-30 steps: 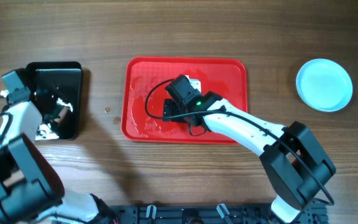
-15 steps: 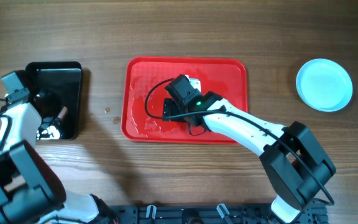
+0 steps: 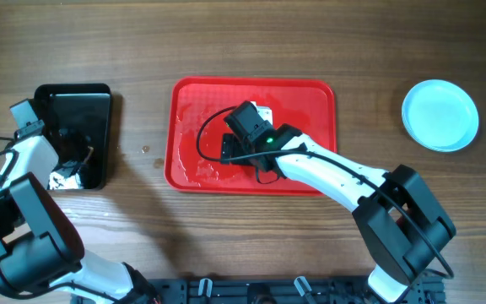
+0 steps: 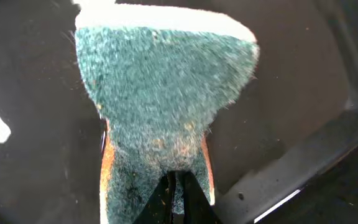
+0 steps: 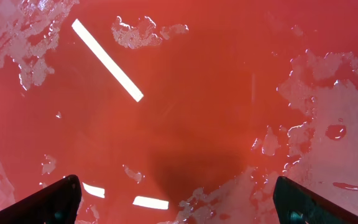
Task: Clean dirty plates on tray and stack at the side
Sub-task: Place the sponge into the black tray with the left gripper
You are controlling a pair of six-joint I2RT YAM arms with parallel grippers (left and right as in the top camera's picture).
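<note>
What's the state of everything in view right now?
red tray: wet, sudsy patches, no plates on it.
plates: on the table off to the right, top face looks clean; count unclear.
black tray: glossy, sponge over it.
sponge: green scrub face up, pinched at its narrow end.
left pincer: shut on sponge.
right pincer: open, empty, low over red tray.

The red tray (image 3: 310, 101) lies flat mid-bench, its floor wet and streaked with foam. A pale blue plate (image 3: 440, 115) sits flat near the bench's right edge.
</note>
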